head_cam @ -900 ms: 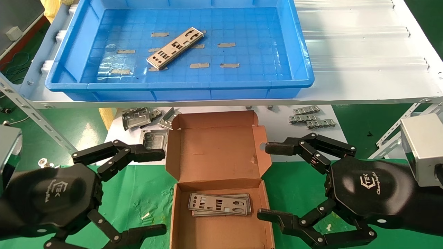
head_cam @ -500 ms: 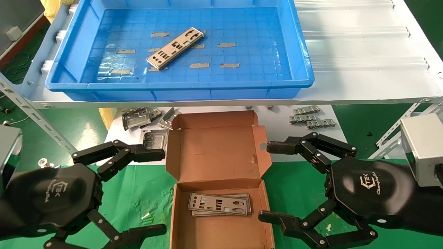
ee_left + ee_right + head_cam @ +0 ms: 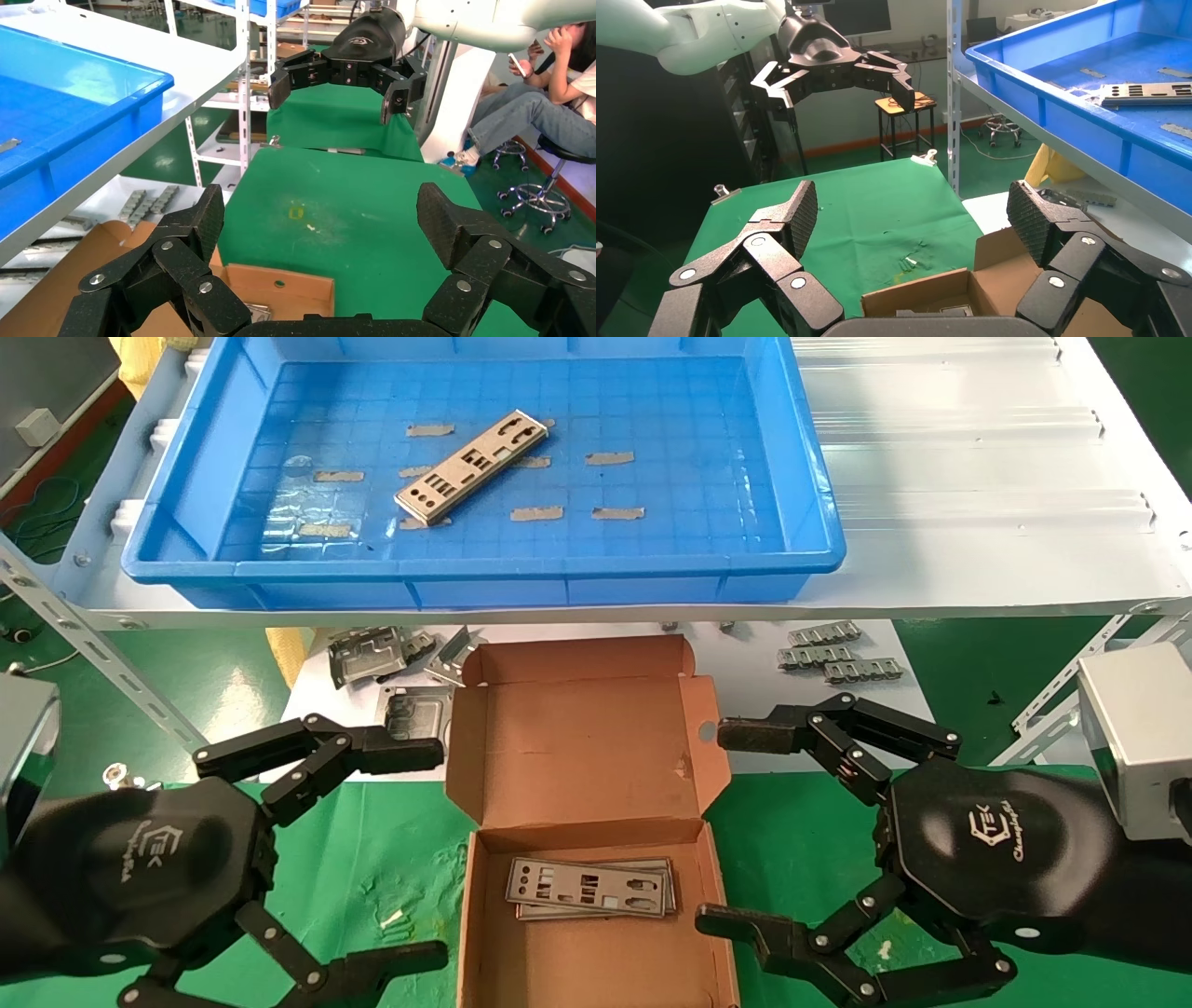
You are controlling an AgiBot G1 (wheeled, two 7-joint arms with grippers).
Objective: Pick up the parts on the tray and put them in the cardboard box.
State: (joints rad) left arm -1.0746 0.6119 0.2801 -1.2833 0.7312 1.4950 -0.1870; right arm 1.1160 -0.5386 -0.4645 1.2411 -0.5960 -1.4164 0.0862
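One silver-grey punched plate (image 3: 472, 467) lies slanted on the floor of the blue tray (image 3: 810, 537) on the raised shelf; it also shows in the right wrist view (image 3: 1145, 93). The brown cardboard box (image 3: 582, 747) stands open on the green mat below, with a few plates (image 3: 590, 888) stacked in its near half. My left gripper (image 3: 430, 850) is open and empty, just left of the box. My right gripper (image 3: 724, 826) is open and empty, just right of the box. Each wrist view shows the other arm's gripper farther off.
Chunky grey metal frames (image 3: 372, 656) lie on the white sheet left of the box's lid. Short ridged silver strips (image 3: 838, 658) lie to the right of it. The shelf's front edge (image 3: 596, 613) overhangs the box's far side. Slanted shelf braces (image 3: 102, 654) stand at both sides.
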